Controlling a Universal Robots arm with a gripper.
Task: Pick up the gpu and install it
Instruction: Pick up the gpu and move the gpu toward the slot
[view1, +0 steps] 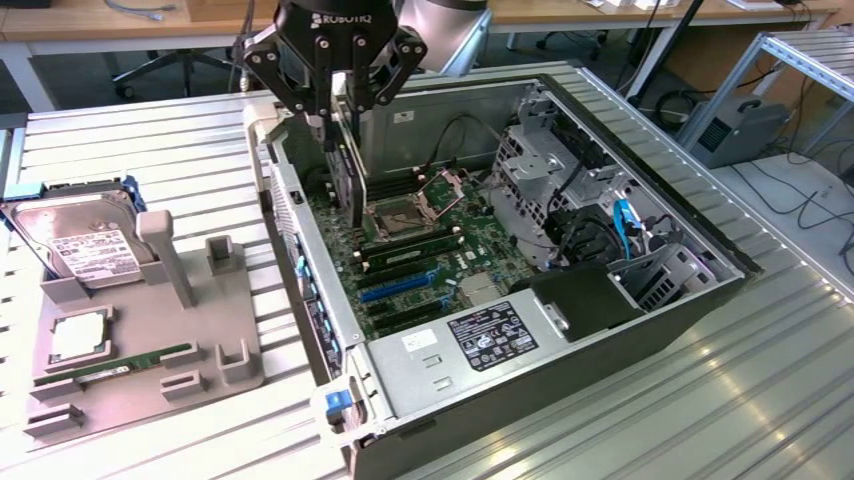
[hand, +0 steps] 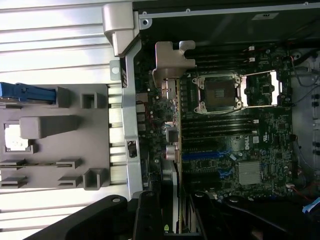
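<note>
**Gpu in gripper, upright over open PC case**

Nearest: slatted metal table (view1: 667, 420) with an open PC case (view1: 694, 290) lying on its side, labelled power supply (view1: 494, 335) at the near end. At the exterior view's left, just beside the case, sits a gray fixture tray (view1: 134, 400). It carries a green RAM stick (view1: 114, 372), a CPU chip (view1: 80, 335) and, further back, a hard drive (view1: 80, 250) propped on edge.

Inside the case: motherboard (view1: 441, 250), blue expansion slots (view1: 400, 288) toward the near side, CPU socket (view1: 400, 215) open behind them.

Further back, the gripper (view1: 343, 100) hangs over the case's far end, fingers pinched onto the gpu (view1: 350, 170). The card stands upright and edge-on, reaching down into the case just beside the CPU socket on the exterior view's left. Can't tell whether its lower edge touches the board. In the wrist view, the gpu (hand: 172, 100) runs along the case's rear wall, its metal bracket at the end far from the gripper (hand: 174, 215).

Farthest: wooden desks (view1: 134, 20).
</note>
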